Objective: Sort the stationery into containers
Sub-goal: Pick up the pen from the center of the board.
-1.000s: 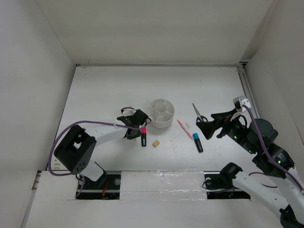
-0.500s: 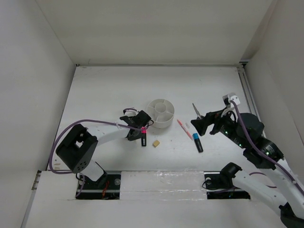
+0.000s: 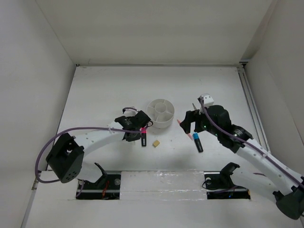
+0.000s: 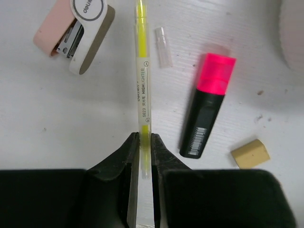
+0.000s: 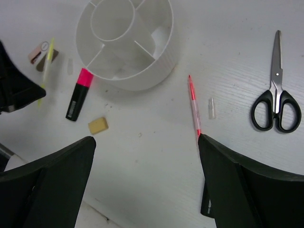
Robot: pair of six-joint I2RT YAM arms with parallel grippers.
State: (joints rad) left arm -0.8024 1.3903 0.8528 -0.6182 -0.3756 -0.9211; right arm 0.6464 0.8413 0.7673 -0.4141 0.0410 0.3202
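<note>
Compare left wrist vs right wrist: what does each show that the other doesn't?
Left wrist only: the grip up close, with the left claw shut on the yellow pen and the print on the barrel readable.
Right wrist only: scissors, pink pen, the organizer with its compartments, and the right claw, open.
Both: yellow pen, pink marker, eraser, stapler.

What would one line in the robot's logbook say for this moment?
left end effector: shut on yellow highlighter | right end effector: open, above pink pen
</note>
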